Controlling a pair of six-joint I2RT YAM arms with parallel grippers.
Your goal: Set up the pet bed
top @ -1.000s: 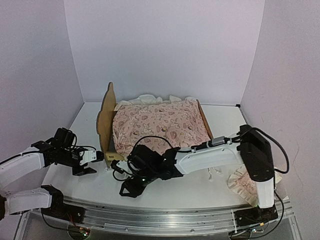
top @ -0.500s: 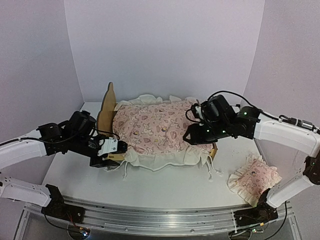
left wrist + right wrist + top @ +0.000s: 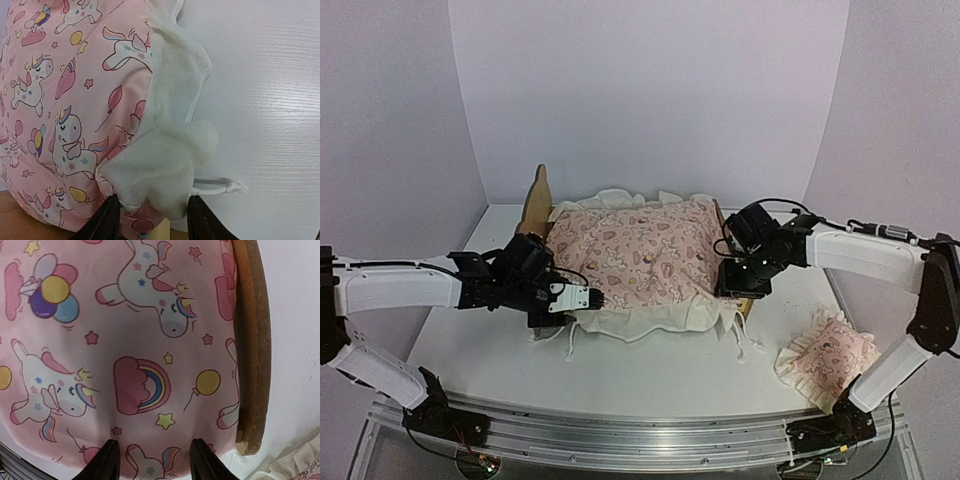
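We see a white tabletop with the pet bed at its middle, near the back wall. Its scalloped plywood headboard stands on the left. A pink unicorn-print cover with a cream ruffle lies over the whole frame, and the ruffle hangs over the near side. One wooden rail shows beside the cover at the foot end. A small pink ruffled pillow lies on the tabletop, well apart to the right. The left fingers are spread at the near headboard corner, with a bunched cream ruffle between them. The right fingers are spread too, pointing down over the cover near the foot rail. A white cord trails onto the tabletop.
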